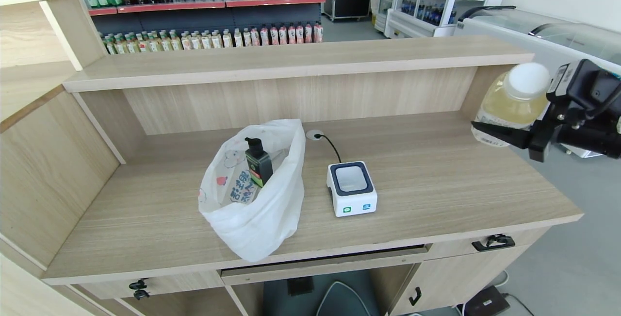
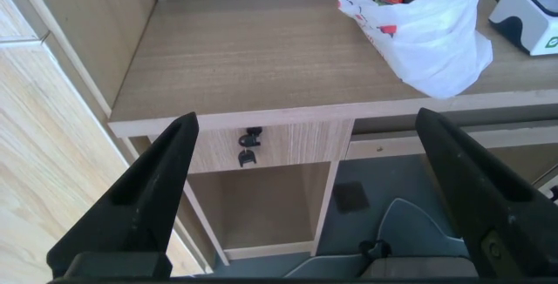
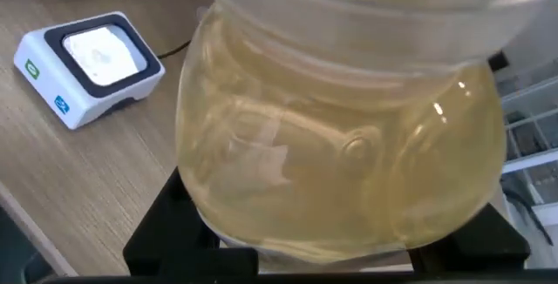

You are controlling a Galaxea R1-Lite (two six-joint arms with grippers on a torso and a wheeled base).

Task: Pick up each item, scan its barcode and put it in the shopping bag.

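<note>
Right jaws clamped on bottle [image 1: 512,100], above the desk's [image 1: 436,175] right end. Scanner [image 1: 351,187] lies below-left of them, bag [image 1: 262,209] further left. I should bring the label face-down over the scanner window, slowly. Left jaws apart.

Pale-yellow drink bottle [image 1: 512,100], white-capped, aloft at right edge; white scanner [image 1: 351,187] at centre, beside the open shopping bag [image 1: 262,214] holding a dark pump bottle [image 1: 257,164].
</note>
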